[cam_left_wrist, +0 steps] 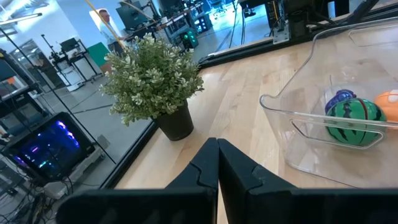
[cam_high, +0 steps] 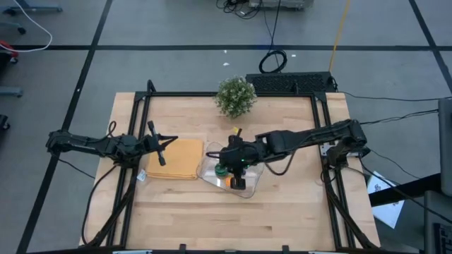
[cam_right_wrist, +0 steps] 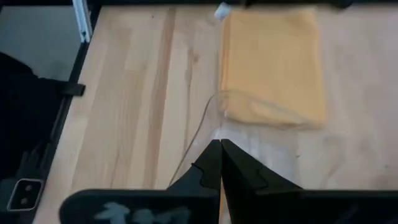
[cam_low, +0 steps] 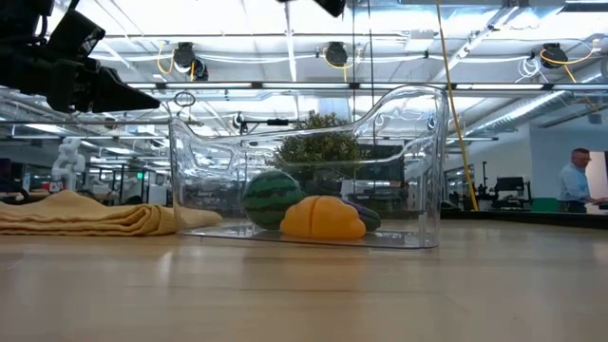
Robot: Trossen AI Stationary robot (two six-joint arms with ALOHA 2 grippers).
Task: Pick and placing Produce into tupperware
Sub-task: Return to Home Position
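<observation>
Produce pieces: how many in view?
3, all inside the tupperware: green round piece, orange piece beside it, purple piece partly hidden behind them. None seen elsewhere.

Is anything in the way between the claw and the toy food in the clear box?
Nothing visible. The right claw hangs above the open-topped tupperware. The green piece, orange piece and purple piece lie uncovered inside. The left claw is over the yellow cloth.

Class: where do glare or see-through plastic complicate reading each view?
Low view: bright ceiling lights glint on the tupperware walls, with the plant showing through. Left wrist view: highlights streak its rim over the green piece. High view: it nearly blends into the table.
</observation>
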